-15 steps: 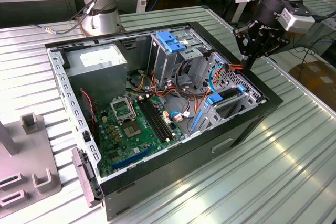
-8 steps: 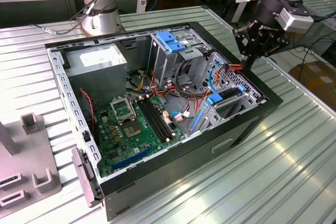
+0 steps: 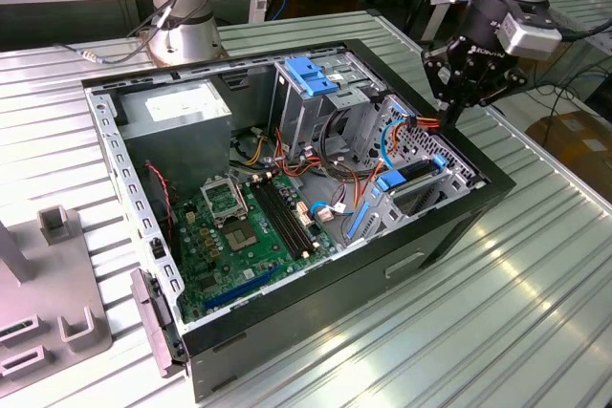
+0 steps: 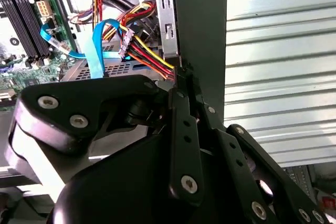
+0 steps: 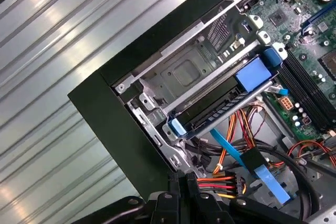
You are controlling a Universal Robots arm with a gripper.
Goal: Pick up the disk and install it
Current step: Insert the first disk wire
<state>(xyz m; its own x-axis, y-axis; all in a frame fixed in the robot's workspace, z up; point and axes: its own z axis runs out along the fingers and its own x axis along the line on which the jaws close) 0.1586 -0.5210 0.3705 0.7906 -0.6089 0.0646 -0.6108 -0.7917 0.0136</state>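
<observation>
One end effector (image 3: 449, 118) hangs over the open computer case (image 3: 435, 236), at about two o'clock from the motherboard (image 3: 244, 226) in the exterior view. In both wrist views its fingers (image 4: 185, 108) are closed on a bundle of red, yellow and black power wires (image 5: 218, 183) with its connector.

The disk (image 3: 418, 177) is not in the grasp. It lies flat in the drive bay at the three o'clock side of the case, blue carrier rails at either end. In the first wrist view the disk (image 5: 210, 109) sits across the bay with a blue data cable (image 5: 231, 153) running beside it.

Judging by this, the pick-up and placing look done and the work stands at the stage of plugging the power cable into the disk. Whether the disk is fully latched I cannot tell. The case rests on a ribbed metal worktop (image 3: 535, 284).
</observation>
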